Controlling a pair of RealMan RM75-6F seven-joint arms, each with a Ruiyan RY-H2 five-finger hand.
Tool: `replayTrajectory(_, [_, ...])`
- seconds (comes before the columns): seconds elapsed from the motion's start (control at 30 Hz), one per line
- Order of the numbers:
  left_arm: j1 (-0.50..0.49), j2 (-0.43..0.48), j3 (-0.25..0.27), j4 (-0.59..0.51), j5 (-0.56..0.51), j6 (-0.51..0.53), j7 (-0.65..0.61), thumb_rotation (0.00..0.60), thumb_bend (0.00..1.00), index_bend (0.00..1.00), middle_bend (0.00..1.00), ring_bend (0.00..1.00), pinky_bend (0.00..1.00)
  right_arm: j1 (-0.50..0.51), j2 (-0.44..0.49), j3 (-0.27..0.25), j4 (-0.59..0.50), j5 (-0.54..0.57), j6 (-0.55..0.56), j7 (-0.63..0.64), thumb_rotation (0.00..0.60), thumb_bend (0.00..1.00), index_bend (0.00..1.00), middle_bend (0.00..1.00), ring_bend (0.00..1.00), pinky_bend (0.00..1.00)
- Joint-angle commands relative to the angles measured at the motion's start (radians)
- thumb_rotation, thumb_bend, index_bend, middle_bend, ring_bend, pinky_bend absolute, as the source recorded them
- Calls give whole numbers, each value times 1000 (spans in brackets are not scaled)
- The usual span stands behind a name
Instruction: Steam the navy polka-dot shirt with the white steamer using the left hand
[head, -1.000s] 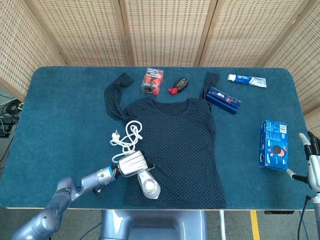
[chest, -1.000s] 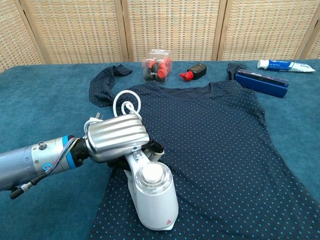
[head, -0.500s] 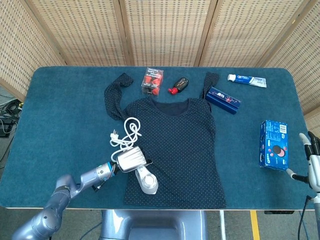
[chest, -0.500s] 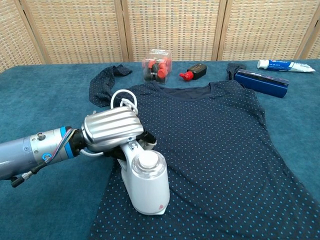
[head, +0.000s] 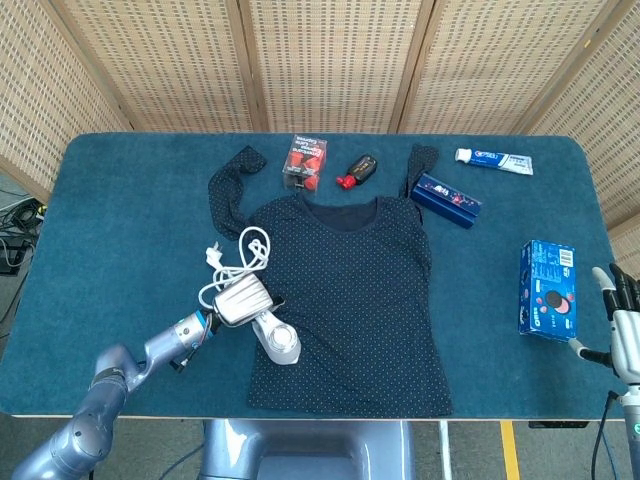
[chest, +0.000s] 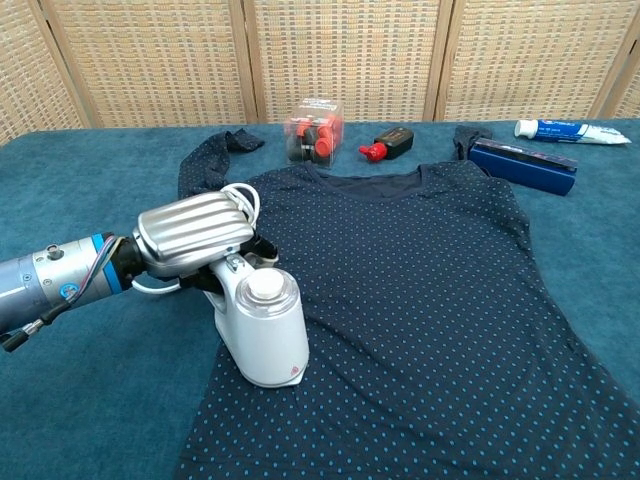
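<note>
Mid-pass: left hand (chest: 190, 243) gripping white steamer (chest: 262, 328) over near-left edge of navy polka-dot shirt (chest: 420, 290), centre and right unsteamed; right hand (head: 622, 322) open, idle.

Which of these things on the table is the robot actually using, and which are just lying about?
In use: white steamer, navy polka-dot shirt, left robot hand.

Lying about: toothpaste tube, blue box, dark blue box, red-and-clear packet, small red-and-black object.

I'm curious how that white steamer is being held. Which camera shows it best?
The chest view: the white steamer fills the foreground, with the left hand gripping its handle over the shirt. The head view shows the steamer from above, small, with its cord coiled behind.
</note>
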Motion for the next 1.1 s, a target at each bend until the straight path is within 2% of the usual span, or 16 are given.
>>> replayTrajectory(0.03, [5,-5,11,-5,11,11,2,600,802,1000,970,898,1000,0,0,1,0,1,0,0,600,0,29,0,0,0])
replayTrajectory(0.67, [-3,-64,66,-26,71,92,-8,600,801,1000,970,898,1000,-2,4,2,1,2,2,9,600,0,29,0,0,0])
replayTrajectory(0.87, [-11,-61,35,-12,41,88,-11,600,802,1000,970,898,1000,-4,5,2,1,2,3,12,600,0,29,0,0,0])
replayTrajectory(1.1, [-30,1,-55,3,-47,89,-25,600,802,1000,970,898,1000,-4,6,0,-3,-4,6,11,600,0,29,0,0,0])
